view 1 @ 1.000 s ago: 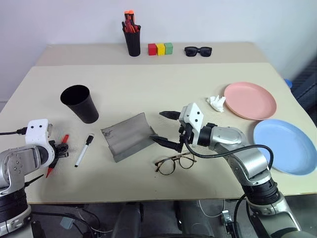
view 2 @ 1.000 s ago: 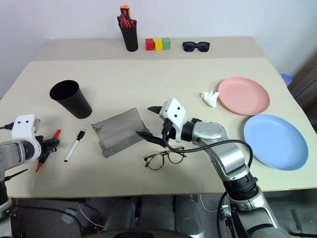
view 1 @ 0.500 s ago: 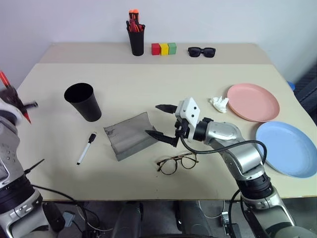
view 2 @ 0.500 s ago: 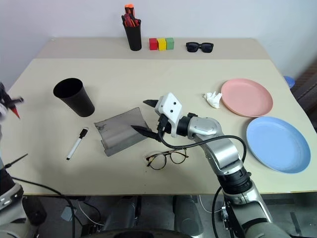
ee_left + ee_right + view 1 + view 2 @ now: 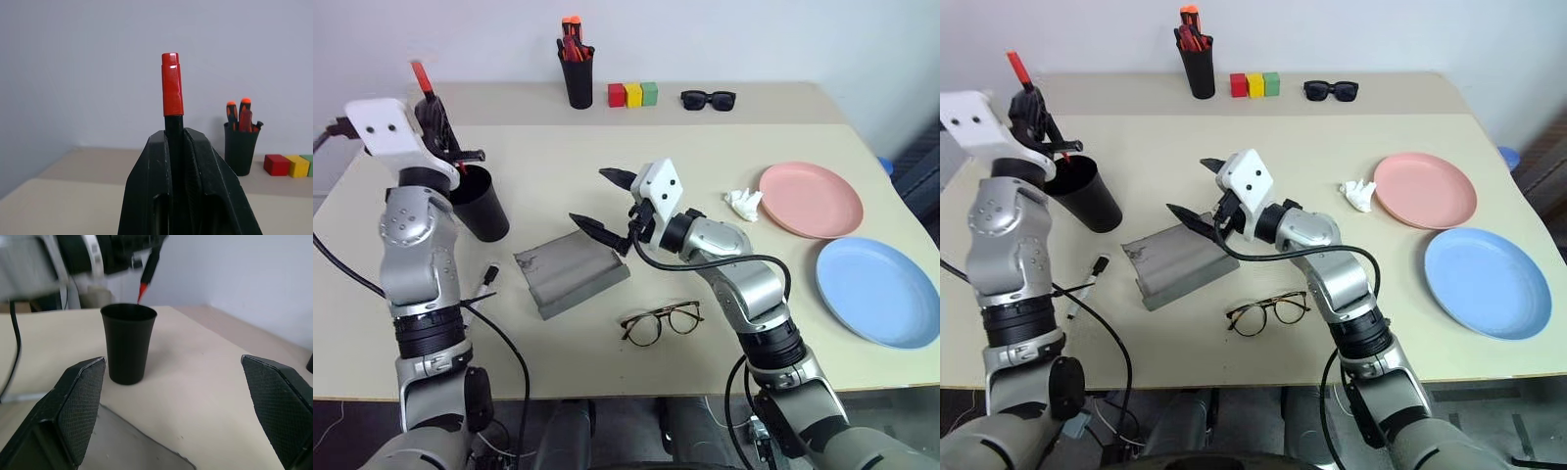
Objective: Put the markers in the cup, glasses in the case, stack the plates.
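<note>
Beige matte tabletop (image 5: pixel 705 157) against a plain pale wall.

Near: thin round-lensed glasses (image 5: pixel 661 322); grey fabric-textured case (image 5: pixel 572 273), lid open; white marker (image 5: pixel 490 273) lying flat.

Mid: right gripper (image 5: pixel 602 199), jaws wide, empty, above the case; left gripper (image 5: pixel 438 119) clamped on the red-capped marker (image 5: pixel 418 74), cap up, over the glossy tapered cup (image 5: pixel 481 204). Advice: centre over the rim, lower, then release.

Far: salmon plate (image 5: pixel 808 199), blue plate (image 5: pixel 875 289), edges almost touching.

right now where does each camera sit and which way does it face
Head views: on the head, looking down over the table, both arms in view.
Left wrist view: on the left arm, looking along shut fingers clamping the red-capped marker, toward the wall.
Right wrist view: on the right arm, between open fingers, facing the cup.
Shared: cup and marker, also in the head views.
</note>
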Controlling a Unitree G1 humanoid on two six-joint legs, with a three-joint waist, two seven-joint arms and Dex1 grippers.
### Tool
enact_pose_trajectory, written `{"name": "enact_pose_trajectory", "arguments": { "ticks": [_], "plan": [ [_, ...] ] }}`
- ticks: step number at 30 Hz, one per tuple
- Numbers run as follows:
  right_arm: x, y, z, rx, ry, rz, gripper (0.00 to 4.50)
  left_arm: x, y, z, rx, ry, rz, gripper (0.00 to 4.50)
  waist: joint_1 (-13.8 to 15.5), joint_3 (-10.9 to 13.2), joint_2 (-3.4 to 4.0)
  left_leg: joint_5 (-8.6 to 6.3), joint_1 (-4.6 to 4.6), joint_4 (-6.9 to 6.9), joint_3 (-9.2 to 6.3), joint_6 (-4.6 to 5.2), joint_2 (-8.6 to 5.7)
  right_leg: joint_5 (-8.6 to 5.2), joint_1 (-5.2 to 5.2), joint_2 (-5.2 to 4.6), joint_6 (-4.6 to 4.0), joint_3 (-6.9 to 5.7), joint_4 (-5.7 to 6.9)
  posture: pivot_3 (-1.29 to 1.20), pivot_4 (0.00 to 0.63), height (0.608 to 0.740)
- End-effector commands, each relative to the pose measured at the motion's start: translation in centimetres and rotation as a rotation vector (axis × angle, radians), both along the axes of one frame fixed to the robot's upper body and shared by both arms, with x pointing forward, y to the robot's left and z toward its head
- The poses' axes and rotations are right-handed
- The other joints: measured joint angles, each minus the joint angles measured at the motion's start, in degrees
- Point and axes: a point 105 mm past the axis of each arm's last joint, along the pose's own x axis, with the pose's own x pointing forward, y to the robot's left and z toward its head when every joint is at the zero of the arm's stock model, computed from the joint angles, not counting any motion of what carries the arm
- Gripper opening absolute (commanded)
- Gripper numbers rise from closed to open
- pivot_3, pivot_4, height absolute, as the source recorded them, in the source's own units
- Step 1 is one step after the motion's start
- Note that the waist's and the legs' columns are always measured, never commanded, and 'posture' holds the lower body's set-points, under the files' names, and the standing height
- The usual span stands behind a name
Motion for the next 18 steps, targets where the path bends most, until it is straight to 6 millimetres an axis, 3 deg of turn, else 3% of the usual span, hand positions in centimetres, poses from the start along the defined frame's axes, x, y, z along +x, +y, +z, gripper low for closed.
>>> {"name": "enact_pose_trajectory", "arguments": {
  "ticks": [1, 10, 18],
  "plan": [
    [-0.3, -0.2, 0.9, 0.07, 0.019, 0.005, 4.5, -1.0, 0.3, 0.7, 0.033, -0.059, 0.033, 0.07, -0.2, 0.0, 0.0, 0.0, 0.0, 0.01, 0.0, 0.0, 0.0, 0.0, 0.0, 0.0, 0.0, 0.0, 0.0, 0.0, 0.15, 0.74],
    [-0.5, 0.0, 0.5, 0.075, 0.048, 0.022, 4.5, -2.4, 0.1, -1.4, 0.082, -0.02, 0.099, 0.07, -0.1, 0.0, 0.0, 0.01, 0.02, 0.03, -0.02, 0.01, 0.0, 0.01, 0.02, 0.01, 0.0, 0.0, 0.02, 0.0, 0.15, 0.74],
    [-0.7, 0.5, 0.5, 0.071, 0.045, 0.049, 4.5, -2.0, -0.4, -2.8, 0.066, 0.013, 0.098, 0.07, -0.1, 0.0, 0.0, 0.01, 0.02, 0.04, -0.02, 0.01, 0.0, 0.02, 0.03, 0.01, 0.0, -0.01, 0.02, 0.0, 0.15, 0.74]
  ]
}}
